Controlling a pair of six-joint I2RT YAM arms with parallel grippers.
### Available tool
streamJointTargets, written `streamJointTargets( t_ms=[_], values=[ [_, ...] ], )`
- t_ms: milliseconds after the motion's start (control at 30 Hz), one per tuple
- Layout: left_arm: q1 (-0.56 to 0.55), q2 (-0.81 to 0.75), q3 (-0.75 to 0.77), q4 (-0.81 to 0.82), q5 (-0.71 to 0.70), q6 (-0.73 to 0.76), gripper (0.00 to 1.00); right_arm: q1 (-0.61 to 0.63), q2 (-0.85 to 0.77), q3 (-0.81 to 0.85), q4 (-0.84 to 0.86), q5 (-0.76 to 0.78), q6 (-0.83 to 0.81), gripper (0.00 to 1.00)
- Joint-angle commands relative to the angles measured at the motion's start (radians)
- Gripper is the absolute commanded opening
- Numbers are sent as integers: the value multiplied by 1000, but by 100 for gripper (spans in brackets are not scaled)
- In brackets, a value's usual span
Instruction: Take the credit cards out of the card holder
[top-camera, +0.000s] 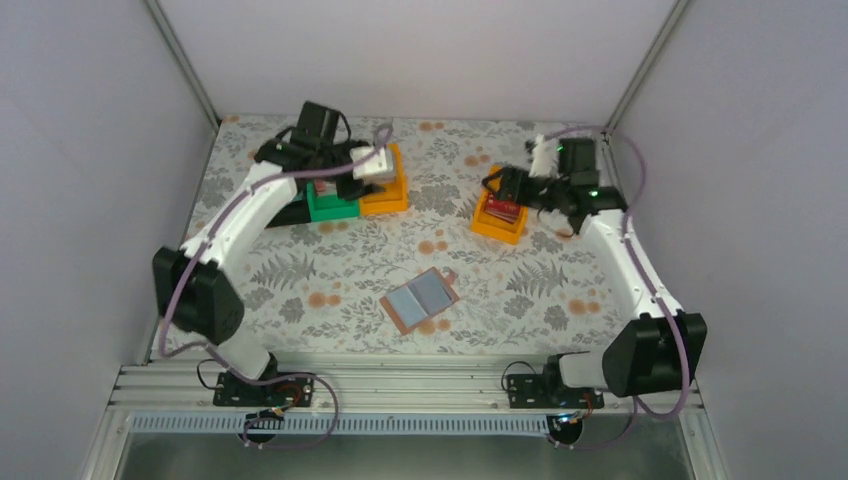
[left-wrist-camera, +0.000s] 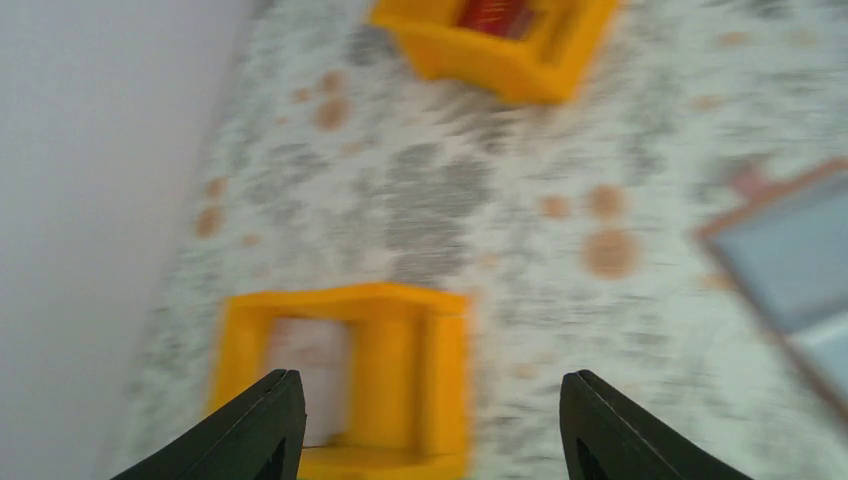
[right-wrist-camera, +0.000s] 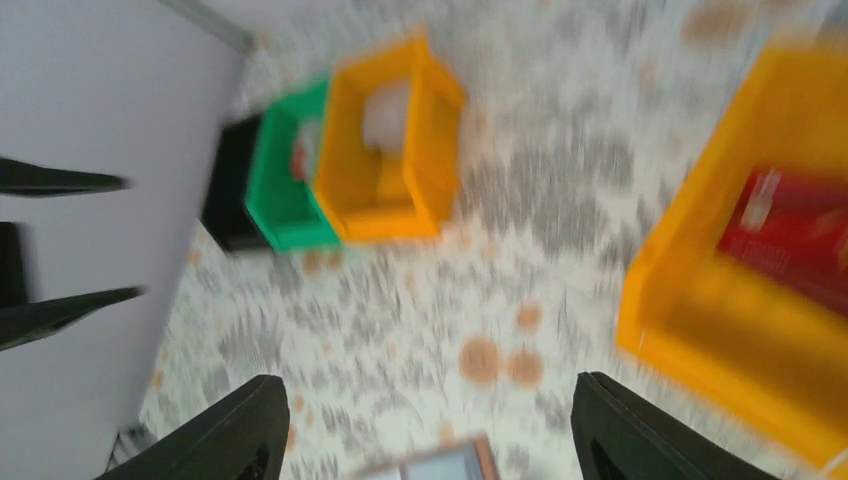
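Floral table carries a black bin, green bin and orange bin in a row at 10 o'clock; second orange bin at 2 o'clock; left claw and right claw both spread, gripping nothing; card holder lies open toward 6 o'clock; dark red card rests in the second orange bin, white print too blurred to read; whitish card in the first.

card holder lies open and flat mid-table, blue-grey sleeves up, brownish-pink border. dark red card sits in the orange bin on my right. whitish card lies in the orange bin on my left.
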Motion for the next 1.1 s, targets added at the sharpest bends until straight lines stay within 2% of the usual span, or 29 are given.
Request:
streamJointTargets(
  t_ms=[0, 67, 133, 233, 267, 300, 400, 533, 800, 900, 1067],
  values=[
    [-127, -167, -280, -98, 0, -101, 64, 180, 15, -182, -75, 182, 69, 70],
    [-189, -220, -416, -82, -70, -143, 66, 257, 35, -242, -84, 211, 79, 68],
    [-229, -264, -545, -62, -74, -168, 71, 320, 39, -300, -80, 231, 85, 66],
    [-269, -313, -695, 34, -98, -157, 88, 387, 43, -363, -70, 219, 79, 66],
    [-287, -322, -741, 74, -132, -156, 97, 401, 50, -384, -64, 204, 75, 67],
    [-307, -322, -779, 118, -183, -163, 100, 407, 62, -412, -60, 197, 73, 68],
    [-371, -295, -863, 227, -275, -180, 100, 416, 122, -441, -50, 181, 63, 71],
    [-433, -241, -890, 332, -354, -202, 99, 427, 188, -421, -23, 171, 61, 65],
    [-435, -160, -934, 510, -434, -240, 92, 427, 304, -386, 63, 110, 80, 64],
    [-435, -124, -943, 587, -488, -221, 91, 427, 332, -375, 46, 103, 81, 60],
    [-419, -44, -923, 701, -557, -164, 90, 427, 256, -345, -25, 178, 108, 59]
  ],
)
